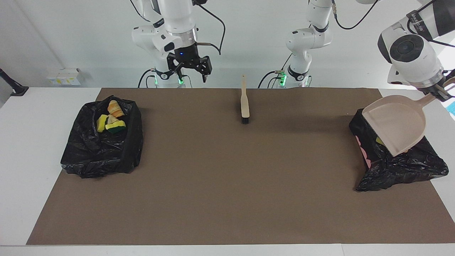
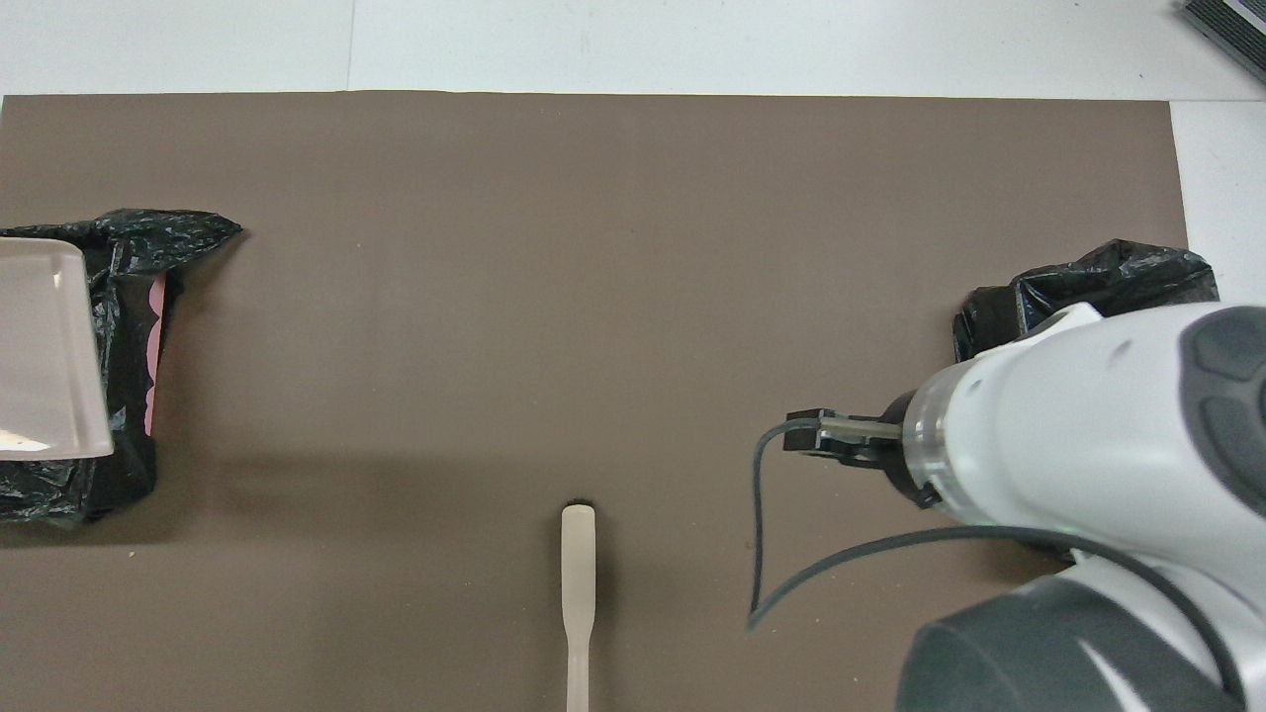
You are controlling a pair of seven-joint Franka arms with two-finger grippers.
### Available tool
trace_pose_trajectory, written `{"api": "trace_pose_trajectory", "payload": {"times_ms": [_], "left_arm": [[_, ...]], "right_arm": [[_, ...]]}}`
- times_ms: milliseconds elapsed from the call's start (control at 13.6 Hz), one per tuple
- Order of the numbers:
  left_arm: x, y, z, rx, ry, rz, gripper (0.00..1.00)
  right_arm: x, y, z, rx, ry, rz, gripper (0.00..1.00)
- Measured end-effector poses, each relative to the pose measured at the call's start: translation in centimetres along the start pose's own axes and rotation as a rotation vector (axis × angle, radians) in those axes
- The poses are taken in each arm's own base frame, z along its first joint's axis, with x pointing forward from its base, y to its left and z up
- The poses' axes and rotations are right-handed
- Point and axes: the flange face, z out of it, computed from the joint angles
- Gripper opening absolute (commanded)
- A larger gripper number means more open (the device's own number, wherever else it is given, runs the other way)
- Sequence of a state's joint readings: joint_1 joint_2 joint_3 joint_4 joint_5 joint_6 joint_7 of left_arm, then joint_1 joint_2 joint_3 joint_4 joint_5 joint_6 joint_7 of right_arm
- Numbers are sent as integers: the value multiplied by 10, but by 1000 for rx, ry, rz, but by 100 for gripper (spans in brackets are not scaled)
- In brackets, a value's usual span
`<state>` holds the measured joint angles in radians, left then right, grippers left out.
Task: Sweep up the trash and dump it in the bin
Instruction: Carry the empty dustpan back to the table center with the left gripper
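Note:
The beige dustpan (image 1: 398,124) hangs tilted over the black-lined bin (image 1: 394,167) at the left arm's end of the table. My left gripper (image 1: 442,93) is shut on its handle. The pan hides most of that bin's inside; one yellow bit of trash (image 1: 379,141) shows at the pan's edge. Several trash pieces (image 1: 111,119), yellow sponges and orange lumps, lie in the other black-lined bin (image 1: 103,149) at the right arm's end. My right gripper (image 1: 190,73) hangs open and holds nothing, high over the mat's edge by its own base.
The beige brush (image 1: 244,103) lies on the brown mat (image 1: 227,185), handle toward the robots, also seen from overhead as the brush (image 2: 578,583). In the overhead view the right arm's wrist (image 2: 1088,445) covers most of one bin (image 2: 1108,282), and the dustpan (image 2: 45,346) covers the other.

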<state>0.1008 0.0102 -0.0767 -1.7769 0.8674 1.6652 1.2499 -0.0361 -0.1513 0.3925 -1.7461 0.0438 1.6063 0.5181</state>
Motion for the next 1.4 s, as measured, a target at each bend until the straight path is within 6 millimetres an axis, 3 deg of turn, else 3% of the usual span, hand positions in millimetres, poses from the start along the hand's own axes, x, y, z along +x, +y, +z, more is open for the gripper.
{"api": "trace_pose_trajectory", "payload": {"times_ms": [368, 735, 1103, 1397], "left_arm": [[61, 20, -42, -114, 228, -302, 0], [116, 46, -98, -267, 387, -637, 0], [179, 93, -183, -446, 492, -957, 0], [219, 122, -234, -538, 574, -1105, 0]], "right_arm": [[40, 30, -14, -38, 27, -15, 100], [61, 57, -10, -38, 13, -47, 100], [75, 92, -12, -29, 12, -15, 100], [83, 117, -12, -24, 9, -5, 100]]}}
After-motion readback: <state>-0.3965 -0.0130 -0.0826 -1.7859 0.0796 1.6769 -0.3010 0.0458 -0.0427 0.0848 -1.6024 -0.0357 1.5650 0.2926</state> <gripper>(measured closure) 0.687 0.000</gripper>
